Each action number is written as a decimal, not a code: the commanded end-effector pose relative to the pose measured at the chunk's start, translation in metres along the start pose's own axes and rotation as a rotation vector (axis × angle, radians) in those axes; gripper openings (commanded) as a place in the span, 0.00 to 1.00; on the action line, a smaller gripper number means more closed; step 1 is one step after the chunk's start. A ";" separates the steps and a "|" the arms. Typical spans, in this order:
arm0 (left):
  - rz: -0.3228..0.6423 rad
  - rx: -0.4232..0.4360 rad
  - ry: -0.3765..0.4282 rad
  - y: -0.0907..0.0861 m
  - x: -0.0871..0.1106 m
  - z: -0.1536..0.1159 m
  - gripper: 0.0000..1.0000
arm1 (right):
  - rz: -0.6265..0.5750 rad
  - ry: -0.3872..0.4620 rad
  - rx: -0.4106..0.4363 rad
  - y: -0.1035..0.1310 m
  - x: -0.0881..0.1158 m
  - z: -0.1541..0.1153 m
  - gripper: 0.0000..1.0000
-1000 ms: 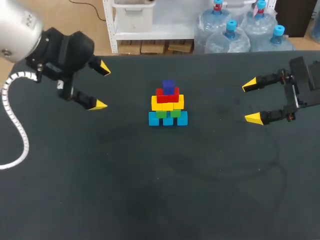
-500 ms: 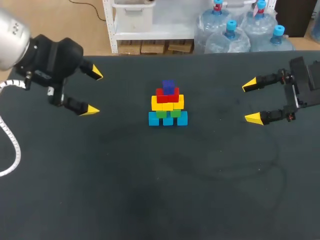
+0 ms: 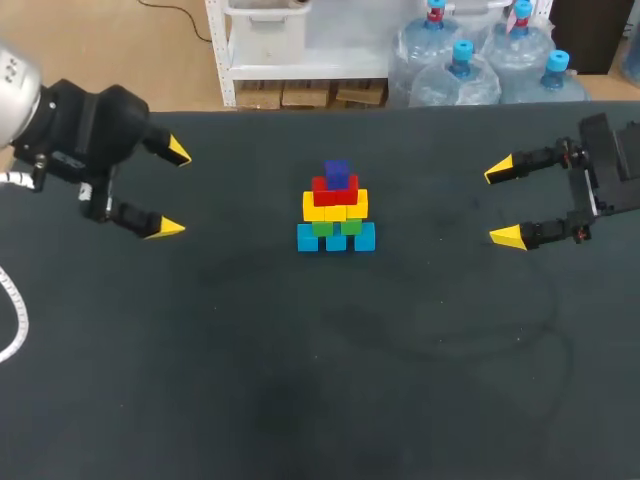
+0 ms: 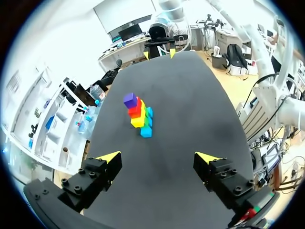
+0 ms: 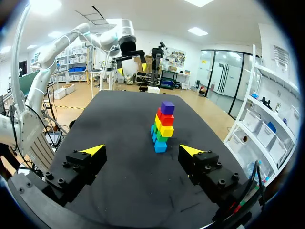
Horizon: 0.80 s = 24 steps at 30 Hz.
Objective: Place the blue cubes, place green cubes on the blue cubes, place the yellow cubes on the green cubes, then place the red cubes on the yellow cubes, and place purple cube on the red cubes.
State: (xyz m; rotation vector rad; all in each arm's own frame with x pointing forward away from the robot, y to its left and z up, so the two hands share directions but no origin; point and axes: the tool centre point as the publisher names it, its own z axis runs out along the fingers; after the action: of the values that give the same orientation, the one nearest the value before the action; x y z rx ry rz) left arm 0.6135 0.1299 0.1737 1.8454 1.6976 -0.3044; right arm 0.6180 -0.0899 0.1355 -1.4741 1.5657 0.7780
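– Cube stack (image 3: 336, 210): located where, and built how far?
– Near the middle of the table (image 3: 300, 380), well apart from both claws. 5 tiers, bottom to top: blue cubes (image 3: 336, 238), green cubes (image 3: 335, 227), yellow cubes (image 3: 335, 207), red cubes (image 3: 335, 188), 1 purple cube (image 3: 337, 171) on top. Judged complete.
– Claws?
– Left gripper (image 3: 172, 190): fingers spread wide, pinching nothing, off to the stack's left. Right gripper (image 3: 503, 204): likewise spread and empty, off to its right.
– Step in hand, then?
– None left to place, by the look of it. Next move, if any: parking both arms without brushing the tower; no further grasp called for.
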 end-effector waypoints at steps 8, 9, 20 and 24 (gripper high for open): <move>-0.015 -0.030 -0.009 -0.001 0.017 -0.011 1.00 | 0.000 0.002 0.001 0.000 0.000 0.000 1.00; -0.016 -0.031 -0.009 -0.001 0.018 -0.012 1.00 | 0.000 0.002 0.001 0.000 0.000 0.000 1.00; -0.058 -0.066 -0.011 -0.011 0.031 -0.026 1.00 | 0.000 0.002 0.001 0.000 0.000 0.000 1.00; -0.080 -0.079 -0.035 -0.014 0.035 -0.030 1.00 | 0.000 0.002 0.001 0.000 0.000 0.000 1.00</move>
State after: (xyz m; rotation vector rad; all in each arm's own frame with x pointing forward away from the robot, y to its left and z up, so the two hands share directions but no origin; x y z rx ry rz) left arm 0.6083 0.1686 0.1758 1.7272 1.7618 -0.2942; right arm 0.6180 -0.0899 0.1355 -1.4741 1.5657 0.7781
